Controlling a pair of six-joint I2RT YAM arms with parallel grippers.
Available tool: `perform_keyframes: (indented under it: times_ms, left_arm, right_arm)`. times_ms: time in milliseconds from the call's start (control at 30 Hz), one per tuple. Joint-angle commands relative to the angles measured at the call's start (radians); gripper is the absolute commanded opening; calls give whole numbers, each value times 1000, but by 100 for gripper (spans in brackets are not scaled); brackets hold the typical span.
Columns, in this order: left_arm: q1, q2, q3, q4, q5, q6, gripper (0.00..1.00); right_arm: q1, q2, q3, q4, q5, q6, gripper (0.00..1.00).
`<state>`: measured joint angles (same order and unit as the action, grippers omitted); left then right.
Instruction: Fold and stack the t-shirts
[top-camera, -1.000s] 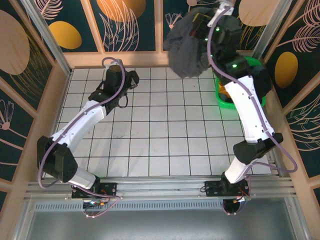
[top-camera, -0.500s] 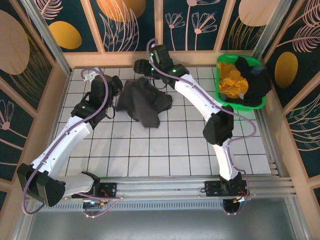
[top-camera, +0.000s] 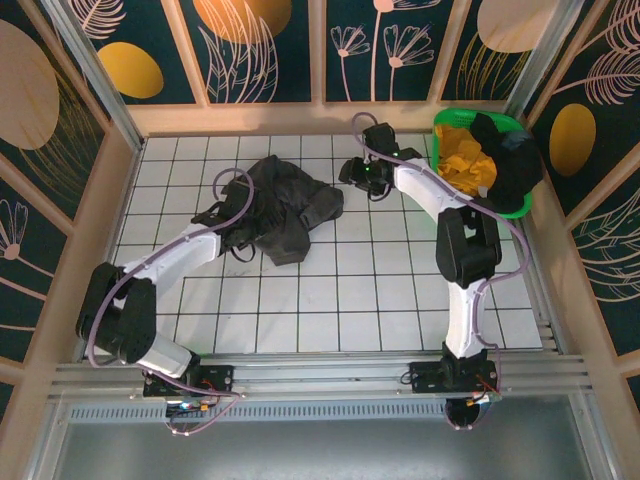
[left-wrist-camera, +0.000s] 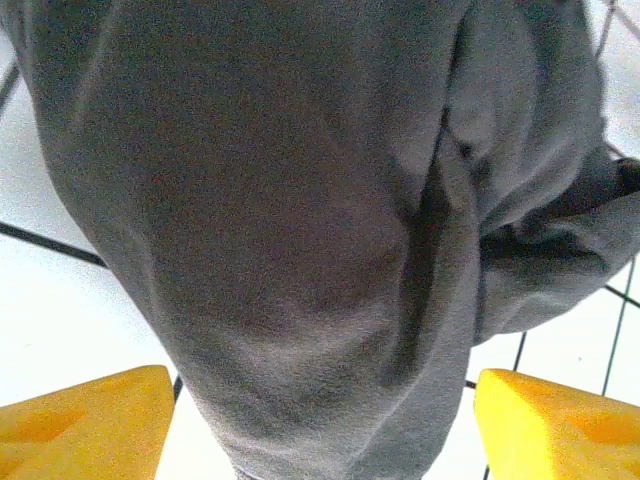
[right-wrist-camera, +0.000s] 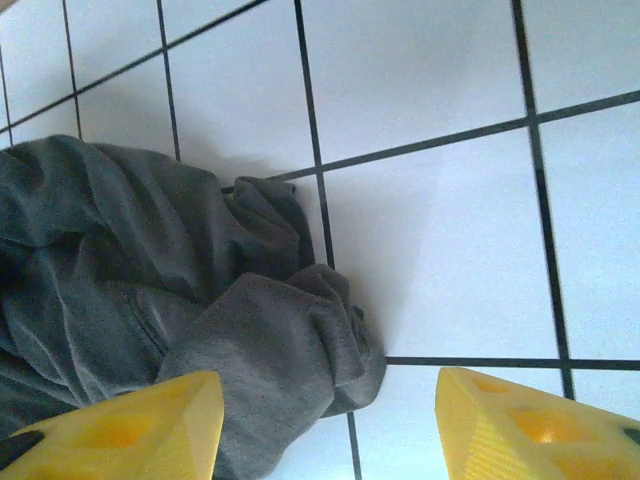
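Our left gripper (top-camera: 243, 216) stands released, its yellow fingers (left-wrist-camera: 85, 420) spread wide on either side of a fold of the charcoal t-shirt (top-camera: 285, 205), with bare tile showing between cloth and each finger. It sits at the heap's left edge. Our right gripper (top-camera: 352, 172) is also unclenched and holds nothing. Its fingertips (right-wrist-camera: 120, 425) hover just beside the shirt's right-hand bunch, one of them over the cloth's edge.

The shirt lies crumpled on the tiled table (top-camera: 330, 300), toward the far edge and left of the middle. The green basket (top-camera: 441, 190) in the far right corner holds a yellow t-shirt (top-camera: 462, 160) and a black t-shirt (top-camera: 512, 160).

We judge the step in hand to be spreading this shirt flat, with no fold begun. Next we need to find two true edges, hem or shoulders, pinch a single layer at each, and draw them apart.
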<state>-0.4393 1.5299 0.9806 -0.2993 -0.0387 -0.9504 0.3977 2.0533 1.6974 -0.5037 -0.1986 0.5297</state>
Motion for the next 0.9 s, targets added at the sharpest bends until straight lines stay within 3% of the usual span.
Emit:
perform_keyframes:
  times_ms: [0,133,233,300,400,433,600,867]
  left_arm:
    - [39,43,-33,49,57,-87,79]
    - [110,85,-92,109,98,-137,78]
    - [143,121,-105,153,111,-140,70]
    - [156,147,-95,166,105,-124,55]
    - [181,177,-70,198,101,-90,8]
    - [193,191,-49,196,103,-71,0]
    - [252,238,92,122,60,22,0]
    - [272,249,304,-15,-8,133,0]
  right_arm:
    - [33,54,29,33,-67,-20,59]
    - [49,153,127,12,-108,0,59]
    - [58,221,172,-10,-152,31,49]
    - [58,235,167,-18,-141,51,35]
    - [46,187,112,-1,-69,73,3]
    - [38,152,86,15,-45,78,0]
    - [7,-1,48,-4,57,42,0]
    - [0,-180,24,-105,74,-20,0]
